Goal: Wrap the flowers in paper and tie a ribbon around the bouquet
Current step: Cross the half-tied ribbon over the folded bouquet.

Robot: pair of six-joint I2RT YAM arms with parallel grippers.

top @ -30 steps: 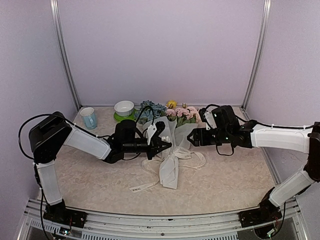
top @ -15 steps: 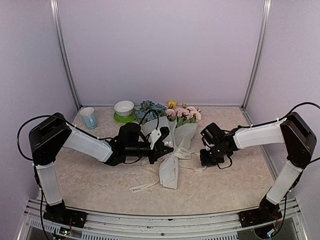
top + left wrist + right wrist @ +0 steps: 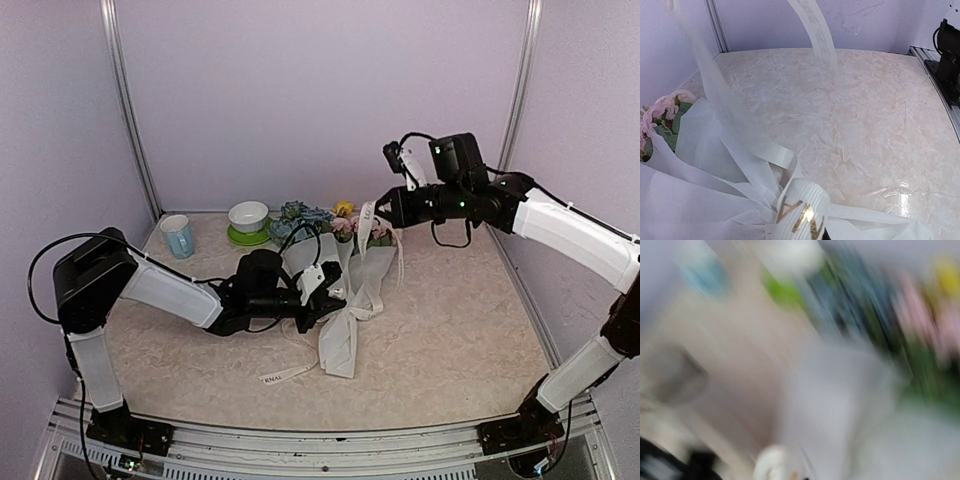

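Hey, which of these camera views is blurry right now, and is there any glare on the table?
Right wrist view: smeared all over by motion, only patches of colour left. Left wrist view: the table is sharp, with a bright glare patch at lower right; the ribbon strands near the lens look soft. Top external view: sharp and evenly lit.

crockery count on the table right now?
3: a blue mug at the back left, a white bowl to its right, and the green plate under that bowl. Anything behind the bouquet would be hidden.
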